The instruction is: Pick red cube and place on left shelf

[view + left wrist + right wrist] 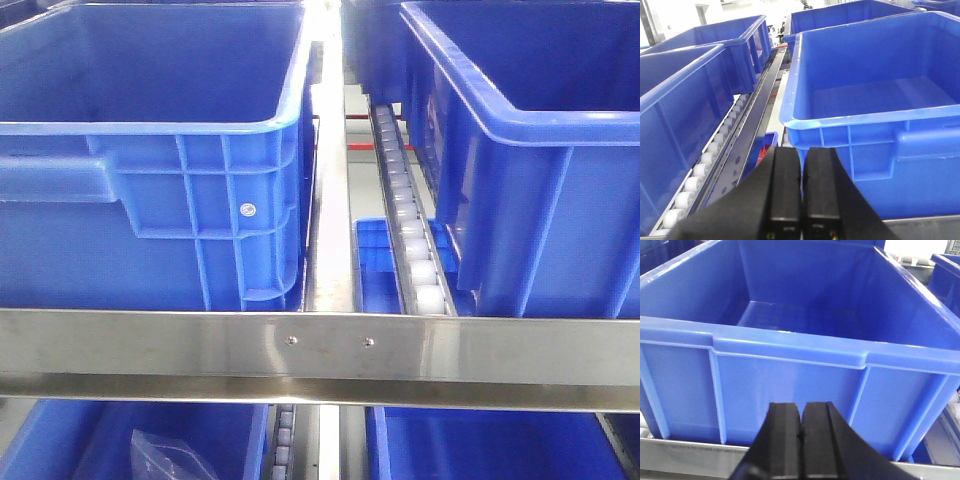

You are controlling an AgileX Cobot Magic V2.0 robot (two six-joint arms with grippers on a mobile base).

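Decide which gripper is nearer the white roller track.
Left. The left gripper sits just right of the white roller track, close beside it. The right gripper faces a blue crate wall, with no track clearly in its view.

Bright white light washes out the far end of the room (740, 7). A dim figure (783, 30) stands there beyond the crates. Pale floor (358, 105) with a red stripe (358, 116) shows below.

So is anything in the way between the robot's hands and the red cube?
Can't tell: no red cube shows in any view. The left hand and right hand are both shut and empty, each facing a blue crate. Only the crate walls stand in front of them.
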